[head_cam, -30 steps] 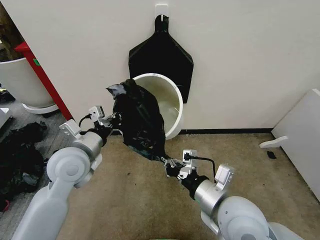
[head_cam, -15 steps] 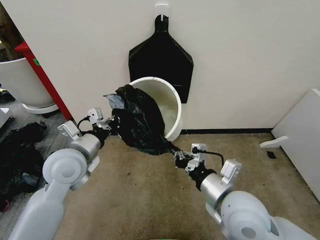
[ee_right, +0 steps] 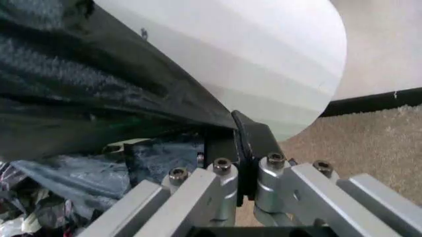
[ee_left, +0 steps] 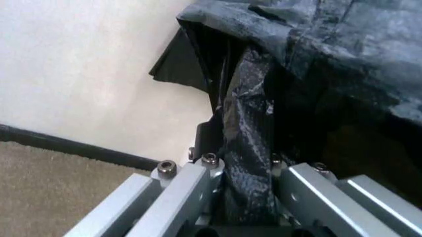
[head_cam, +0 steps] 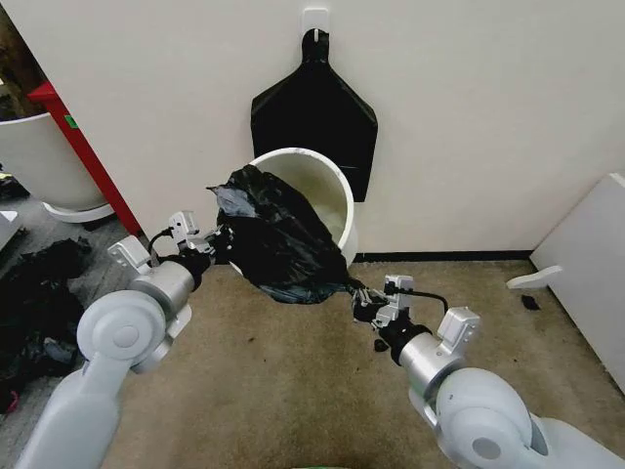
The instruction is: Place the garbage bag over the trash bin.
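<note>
The garbage bag (head_cam: pixel 283 239) hangs stretched between both hands, draped against the near front of the trash bin (head_cam: pixel 327 200) on the floor by the wall. The left hand (head_cam: pixel 223 242) pinches its upper edge; the right hand (head_cam: pixel 357 298) pinches the lower edge. The film looks light, limp and slippery, so grip the hem firmly

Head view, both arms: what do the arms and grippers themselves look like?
Both arms are glossy light-grey tubes with rounded joint housings. Each wrist narrows to a black collar carrying a small pale camera block and a looped black cable. The left gripper and right gripper are dark; wrist views show silver metal finger links with silver hex bolts.
</note>
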Controlling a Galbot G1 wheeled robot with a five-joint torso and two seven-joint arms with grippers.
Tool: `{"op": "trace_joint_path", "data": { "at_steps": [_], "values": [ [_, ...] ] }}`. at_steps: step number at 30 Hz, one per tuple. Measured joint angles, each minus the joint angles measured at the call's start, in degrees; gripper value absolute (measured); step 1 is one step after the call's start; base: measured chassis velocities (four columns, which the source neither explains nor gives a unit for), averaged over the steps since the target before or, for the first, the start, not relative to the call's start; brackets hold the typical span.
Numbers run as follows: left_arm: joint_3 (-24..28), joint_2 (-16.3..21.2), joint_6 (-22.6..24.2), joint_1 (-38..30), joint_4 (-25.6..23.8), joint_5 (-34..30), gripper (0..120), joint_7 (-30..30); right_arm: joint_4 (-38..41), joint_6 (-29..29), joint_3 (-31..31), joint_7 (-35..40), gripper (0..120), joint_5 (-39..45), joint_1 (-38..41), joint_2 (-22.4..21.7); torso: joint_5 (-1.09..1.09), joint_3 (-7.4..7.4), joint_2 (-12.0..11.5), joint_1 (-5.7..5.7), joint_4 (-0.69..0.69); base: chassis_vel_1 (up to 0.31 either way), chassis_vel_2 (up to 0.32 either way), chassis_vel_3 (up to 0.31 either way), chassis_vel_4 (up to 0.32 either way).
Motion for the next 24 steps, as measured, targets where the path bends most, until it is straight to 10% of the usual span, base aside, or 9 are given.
{"op": "trace_joint_path", "data": {
  "at_steps": [24],
  "values": [
    [3.8, 1.7, -1.9, -2.4, 6.8, 18.6, 2, 3.7, 6.8, -7.5, 1.8, -0.7, 77, -10.8, 1.0, -7.1, -0.01, 0.0, 0.0, 0.0, 0.0, 0.0, 0.0, 0.0, 0.0]
  ]
}}
